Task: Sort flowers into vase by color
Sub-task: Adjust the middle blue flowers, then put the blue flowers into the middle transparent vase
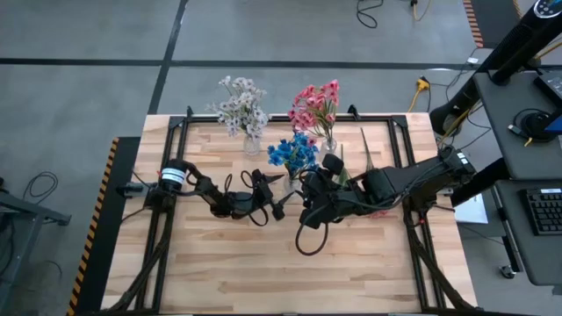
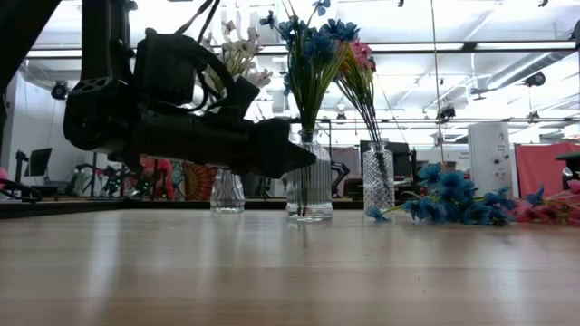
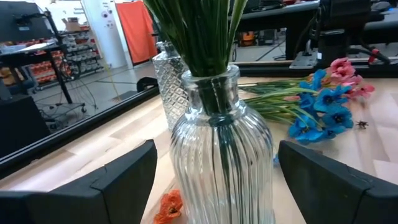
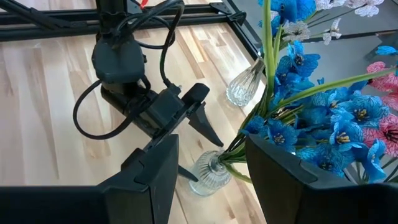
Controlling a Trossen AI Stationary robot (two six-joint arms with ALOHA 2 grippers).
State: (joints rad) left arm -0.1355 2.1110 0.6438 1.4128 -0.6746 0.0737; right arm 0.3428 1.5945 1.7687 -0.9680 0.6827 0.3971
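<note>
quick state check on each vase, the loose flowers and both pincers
white-flower vase: upright, filled
pink-flower vase: upright, filled
blue-flower vase: upright, stems inside
loose flowers: lying flat on table
left pincer: open, straddling blue-flower vase
right pincer: above the blue-flower vase, blue blossoms against one finger

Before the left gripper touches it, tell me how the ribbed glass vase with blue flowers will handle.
The ribbed glass vase looks smooth, so probably slippery. Tall blue flowers rise well above its narrow neck, so a push may tip it. Being glass, it is likely fragile.
</note>
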